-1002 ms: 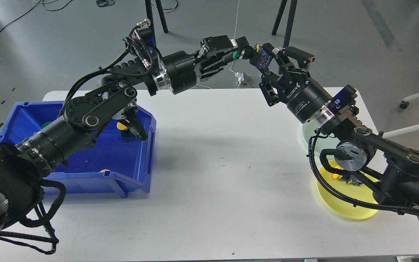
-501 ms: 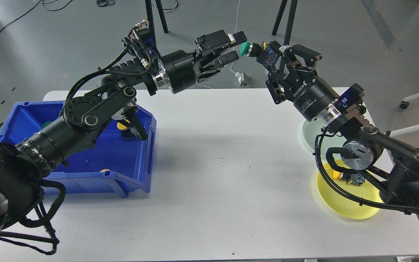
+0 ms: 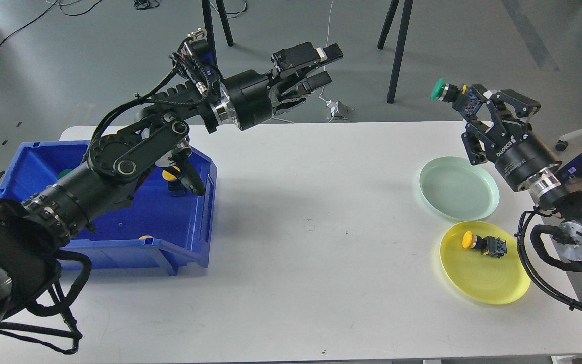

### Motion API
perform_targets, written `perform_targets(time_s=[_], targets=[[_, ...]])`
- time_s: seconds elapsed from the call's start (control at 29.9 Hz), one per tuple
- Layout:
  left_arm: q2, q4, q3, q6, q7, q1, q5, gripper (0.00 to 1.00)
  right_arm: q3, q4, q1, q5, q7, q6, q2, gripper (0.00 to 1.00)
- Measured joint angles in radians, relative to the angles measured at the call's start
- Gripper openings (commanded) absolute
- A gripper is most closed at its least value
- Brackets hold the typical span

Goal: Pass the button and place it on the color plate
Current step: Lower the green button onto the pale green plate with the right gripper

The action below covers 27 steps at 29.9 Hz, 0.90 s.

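While R end effector (image 3: 465,101) grips green button (image 3: 442,91), L end effector (image 3: 325,65) agape.

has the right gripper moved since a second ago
Yes. The right gripper, shut on the green button, has swung right, away from the left gripper, and now hangs above the green plate.

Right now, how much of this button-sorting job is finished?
One yellow button already lies on the yellow plate. The handover looks done: the right gripper holds a green button, while the left gripper hangs open and empty. Left to do: setting that button on the green plate, which is bare. More buttons sit in the blue bin.
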<state>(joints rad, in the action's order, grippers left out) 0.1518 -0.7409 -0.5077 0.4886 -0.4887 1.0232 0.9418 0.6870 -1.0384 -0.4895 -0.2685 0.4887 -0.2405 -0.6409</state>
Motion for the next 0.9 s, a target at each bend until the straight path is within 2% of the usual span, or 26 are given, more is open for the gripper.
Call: perform_targets(time_s=[0.13,0.43,0.7,0.9], targets=[[0.0,0.0,0.0,0.0,0.0,0.0,0.0,0.77,0.0,0.127,0.024,0.003,0.0,-0.004,0.018,0.24],[-0.001,0.0,0.0,0.0,0.0,-0.002,0.0,0.77,-0.026,0.382,0.028,-0.001,0.0,-0.022,0.145,0.24],[0.0,0.0,0.0,0.0,0.0,-0.003,-0.001,0.77,-0.071,0.505,0.019,-0.001,0.0,-0.022,0.22,0.25],[0.0,0.0,0.001,0.0,0.0,-0.003,0.0,0.77,-0.075,0.542,0.013,-0.002,0.0,-0.022,0.252,0.25]])
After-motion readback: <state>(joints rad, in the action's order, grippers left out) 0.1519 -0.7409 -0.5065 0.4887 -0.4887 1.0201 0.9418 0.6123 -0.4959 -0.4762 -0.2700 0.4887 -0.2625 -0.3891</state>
